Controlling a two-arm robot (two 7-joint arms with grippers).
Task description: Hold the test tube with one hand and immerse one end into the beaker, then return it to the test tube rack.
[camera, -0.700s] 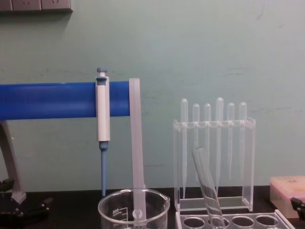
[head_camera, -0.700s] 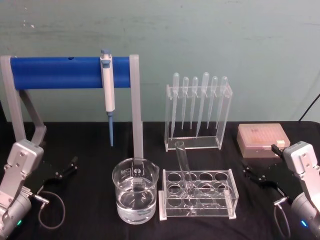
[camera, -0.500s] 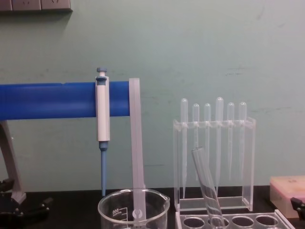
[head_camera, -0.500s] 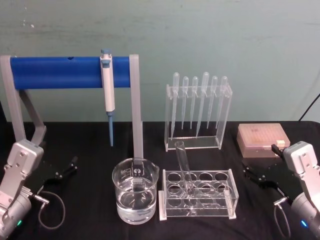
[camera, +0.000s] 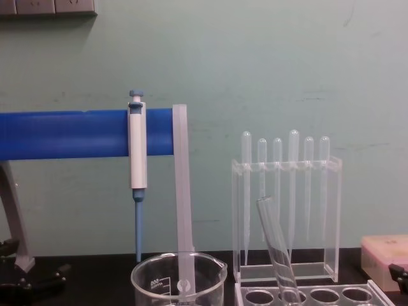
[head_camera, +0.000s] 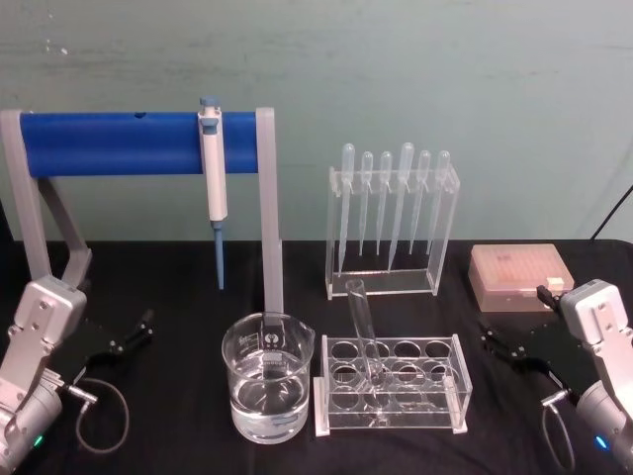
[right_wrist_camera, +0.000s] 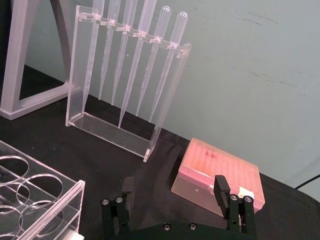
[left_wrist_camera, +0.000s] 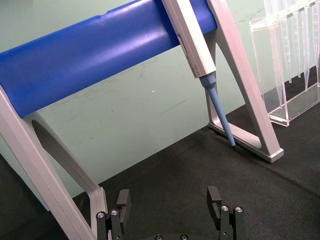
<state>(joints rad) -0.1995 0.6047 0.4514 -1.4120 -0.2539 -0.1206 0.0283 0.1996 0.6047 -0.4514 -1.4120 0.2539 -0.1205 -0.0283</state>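
Looking over the setup from my end, I see the test tube leaning in a hole of the clear rack, its open rim tipped toward the beaker. The beaker stands just left of the rack, with water in its lower part. Both arms sit low at the sides of the tabletop. The left tool is near the foot of the blue frame, fingers spread with nothing between them. The right tool is beside the pink box, likewise spread and empty.

My main worry is the lean. If I close on the tube as though it stood straight, the fingers will probably meet it off-axis, and smooth glass could twist or slide out. A sideways nudge during approach might lever the tube against its hole and drag or tip the light rack. The pipette stand sits close behind the tube, so coming in from behind could clip it. From the left, the arm has to clear the beaker and the frame post.

During the carry, a low tube bottom may strike the beaker's lip and spill water. Squeezing too hard risks cracking the glass. On the return, a crooked grip could make the tube miss its hole.
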